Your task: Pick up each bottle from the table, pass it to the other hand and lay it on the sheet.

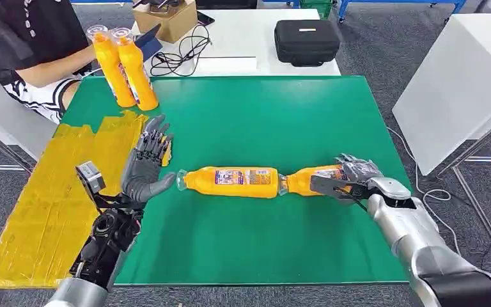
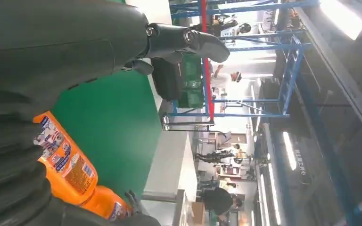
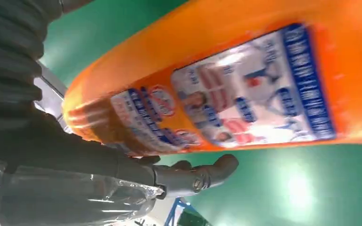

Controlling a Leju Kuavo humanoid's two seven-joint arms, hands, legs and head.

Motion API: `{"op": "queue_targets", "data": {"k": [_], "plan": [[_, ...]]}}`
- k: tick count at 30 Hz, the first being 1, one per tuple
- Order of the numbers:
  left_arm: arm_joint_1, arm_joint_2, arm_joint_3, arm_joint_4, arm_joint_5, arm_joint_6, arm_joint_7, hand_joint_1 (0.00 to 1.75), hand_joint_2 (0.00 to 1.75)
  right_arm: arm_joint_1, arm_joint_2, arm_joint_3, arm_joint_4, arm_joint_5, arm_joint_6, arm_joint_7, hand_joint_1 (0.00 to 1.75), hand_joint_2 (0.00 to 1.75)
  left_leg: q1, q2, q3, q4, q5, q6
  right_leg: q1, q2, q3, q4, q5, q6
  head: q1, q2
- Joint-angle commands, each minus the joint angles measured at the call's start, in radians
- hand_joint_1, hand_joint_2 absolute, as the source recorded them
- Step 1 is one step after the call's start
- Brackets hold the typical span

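- Right hand (image 1: pixel 351 179): fingers open around the right-hand bottle (image 1: pixel 310 180), thumb under it in the right wrist view; likely set for the pick-up grip ahead of the pass.
- Just past those fingertips, the middle bottle (image 1: pixel 233 181) lies end to end with it on the green table (image 1: pixel 262 115).
- Left hand (image 1: pixel 148 163): fingers spread, holding nothing, palm toward the middle bottle's cap, probably waiting to receive.
- Yellow sheet (image 1: pixel 51 204) lies behind that palm.
- Fingers hide the right-hand bottle's base; lifted or resting, cannot tell.

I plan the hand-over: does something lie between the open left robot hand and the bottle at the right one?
Yes. A second bottle lies on the green table, between the left robot hand and the right-hand bottle.
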Motion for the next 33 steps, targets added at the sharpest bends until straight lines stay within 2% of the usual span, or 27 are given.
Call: {"op": "queue_targets", "data": {"k": [1, 6, 7, 8, 10, 16, 21, 24, 26, 28, 33], "plan": [[-0.046, 0.000, 0.007, 0.077, -0.005, 0.000, 0.005, 0.00, 1.75, -0.063, 0.023, 0.038, 0.100, 0.001, 0.000, 0.003, 0.00, 1.75, 0.000, 0.000, 0.000, 0.000, 0.000, -0.001, 0.000, -0.001, 0.000, 0.000, 0.000, 0.001, 0.000, 0.000], [-0.072, -0.011, -0.011, 0.138, -0.012, -0.001, -0.004, 0.00, 1.75, -0.057, 0.034, 0.062, 0.147, 0.025, 0.104, 0.053, 0.00, 1.75, 0.000, 0.000, 0.001, 0.000, -0.001, -0.001, 0.000, -0.001, 0.001, 0.000, 0.000, 0.001, 0.000, 0.000], [-0.076, -0.016, -0.012, 0.147, -0.014, 0.001, -0.005, 0.00, 1.75, -0.052, 0.033, 0.062, 0.156, 0.027, 0.136, 0.067, 0.45, 1.75, 0.000, -0.001, 0.001, 0.000, 0.000, 0.000, 0.000, -0.002, 0.001, 0.000, 0.000, 0.001, 0.000, 0.000], [-0.080, -0.018, -0.012, 0.151, -0.016, 0.004, -0.004, 0.00, 1.75, -0.053, 0.029, 0.067, 0.168, 0.030, 0.182, 0.076, 1.17, 1.75, 0.000, -0.001, 0.002, 0.000, 0.000, -0.001, 0.000, -0.002, 0.002, -0.001, -0.001, 0.001, 0.000, 0.000], [-0.083, -0.019, -0.010, 0.154, -0.015, 0.006, -0.001, 0.00, 1.75, -0.052, 0.023, 0.078, 0.176, 0.039, 0.241, 0.078, 1.69, 1.75, 0.001, -0.002, 0.002, 0.000, 0.000, -0.001, 0.001, -0.003, 0.003, -0.001, -0.001, 0.001, 0.000, 0.000], [-0.058, -0.016, 0.007, 0.142, -0.008, 0.009, 0.019, 0.00, 1.75, -0.064, 0.029, 0.097, 0.176, 0.044, 0.352, 0.072, 1.75, 1.75, 0.000, -0.001, 0.006, -0.001, 0.000, 0.000, 0.000, -0.002, 0.006, -0.002, 0.000, 0.001, 0.000, 0.000], [-0.046, -0.016, 0.013, 0.134, -0.006, 0.013, 0.024, 0.00, 1.75, -0.071, 0.023, 0.104, 0.163, 0.053, 0.340, 0.092, 1.75, 1.75, 0.001, -0.001, 0.007, -0.001, 0.001, -0.001, 0.000, -0.003, 0.007, -0.003, 0.001, 0.001, 0.000, 0.000], [-0.025, -0.013, 0.021, 0.099, -0.009, 0.022, 0.040, 0.00, 1.75, -0.077, 0.025, 0.105, 0.151, 0.060, 0.262, 0.110, 1.75, 1.75, 0.001, -0.001, 0.008, -0.001, 0.000, -0.001, 0.000, -0.003, 0.009, -0.003, 0.000, 0.001, 0.000, 0.000], [0.001, -0.004, 0.034, 0.060, -0.005, 0.029, 0.057, 0.00, 1.75, -0.080, 0.031, 0.080, 0.127, 0.055, 0.122, 0.163, 1.75, 1.75, 0.000, 0.001, 0.009, -0.001, 0.000, -0.001, 0.000, -0.001, 0.008, -0.002, 0.000, 0.001, 0.000, 0.000], [0.045, 0.002, 0.053, -0.002, 0.000, 0.034, 0.079, 0.00, 1.75, -0.067, 0.055, 0.012, 0.093, 0.035, -0.071, 0.290, 1.75, 1.75, 0.000, 0.002, 0.009, -0.001, 0.000, -0.001, 0.000, 0.000, 0.008, -0.002, 0.000, 0.001, 0.000, 0.000], [0.047, -0.004, 0.055, 0.007, -0.002, 0.036, 0.092, 0.00, 1.75, -0.012, 0.039, -0.043, 0.051, 0.011, -0.098, 0.309, 1.75, 1.75, 0.000, 0.003, 0.006, 0.000, -0.001, -0.001, 0.000, 0.000, 0.006, 0.000, -0.001, 0.001, 0.000, 0.000]]}}
